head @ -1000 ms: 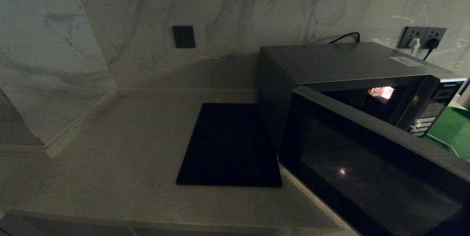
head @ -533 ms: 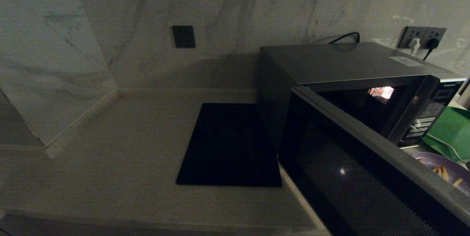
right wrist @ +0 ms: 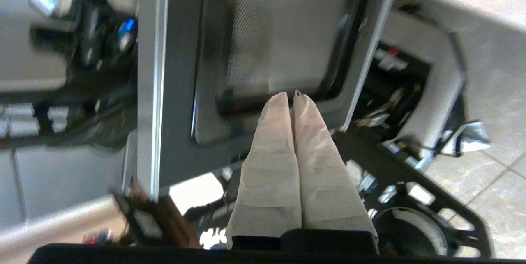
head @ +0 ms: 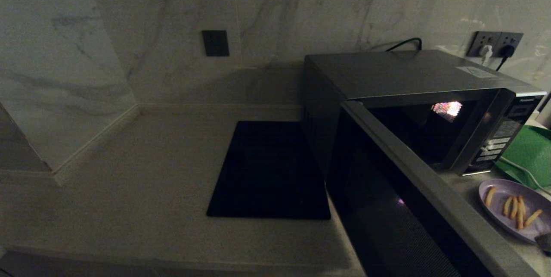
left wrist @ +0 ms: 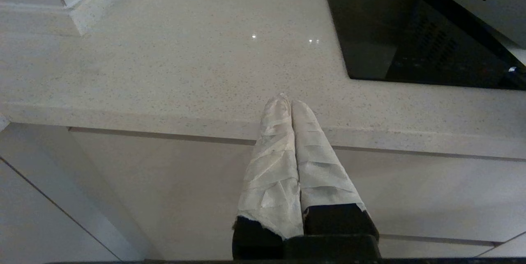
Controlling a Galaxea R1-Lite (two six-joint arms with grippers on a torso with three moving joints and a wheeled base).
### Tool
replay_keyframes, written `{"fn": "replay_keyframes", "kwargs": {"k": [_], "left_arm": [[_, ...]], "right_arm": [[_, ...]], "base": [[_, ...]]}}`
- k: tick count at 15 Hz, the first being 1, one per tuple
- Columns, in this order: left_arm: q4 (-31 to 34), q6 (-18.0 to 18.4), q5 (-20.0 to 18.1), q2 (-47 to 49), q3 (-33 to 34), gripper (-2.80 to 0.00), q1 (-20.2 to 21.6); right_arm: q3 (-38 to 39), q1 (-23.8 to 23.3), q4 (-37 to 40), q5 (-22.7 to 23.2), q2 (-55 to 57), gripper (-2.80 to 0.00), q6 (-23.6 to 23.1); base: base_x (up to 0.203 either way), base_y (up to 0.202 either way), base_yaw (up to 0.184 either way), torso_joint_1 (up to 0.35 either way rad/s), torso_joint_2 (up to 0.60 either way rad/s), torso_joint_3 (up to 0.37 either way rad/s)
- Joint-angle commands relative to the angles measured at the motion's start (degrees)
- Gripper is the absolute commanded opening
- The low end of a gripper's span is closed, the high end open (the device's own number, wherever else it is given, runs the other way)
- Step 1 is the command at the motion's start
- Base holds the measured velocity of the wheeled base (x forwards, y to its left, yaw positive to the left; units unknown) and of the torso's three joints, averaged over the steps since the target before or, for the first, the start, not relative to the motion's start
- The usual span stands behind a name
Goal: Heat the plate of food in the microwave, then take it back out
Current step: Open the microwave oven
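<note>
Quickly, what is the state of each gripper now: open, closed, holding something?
Left gripper: closed, holding nothing, at the counter edge.
Right gripper: closed, holding nothing, at the microwave door.

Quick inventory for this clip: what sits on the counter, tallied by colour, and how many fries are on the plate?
Dark grey: 1, the microwave, door swung open
Black: 1, the flat mat
Lavender: 1, the plate of food
Green: 1, the mesh tray
Golden fries on the plate: 5
Total: 4 things, plus 5 fries
</note>
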Motion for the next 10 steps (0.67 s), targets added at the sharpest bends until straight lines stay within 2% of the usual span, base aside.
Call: {"fn": "replay_keyframes", "kwargs": {"k": [1,7,10], "left_arm": [[-0.04,-0.05,0.03,-0.09,0.0,-2.8,0.0],[-0.04,-0.05,0.03,-0.09,0.0,-2.8,0.0],[-0.04,-0.05,0.03,-0.09,0.0,-2.8,0.0]], "right_arm": [[1.46,3.42,0.51,0.44,-1.26,-2.8,-0.15],[1.95,15.04,0.28,-0.13,-1.56,-2.8,0.35],[1.92,18.45,-9.41,-4.5,-1.76,-2.8,1.11]], "base": [[0.0,0.0,0.0,0.0,0.0,0.0],[0.0,0.0,0.0,0.0,0.0,0.0],[0.0,0.0,0.0,0.0,0.0,0.0]]}}
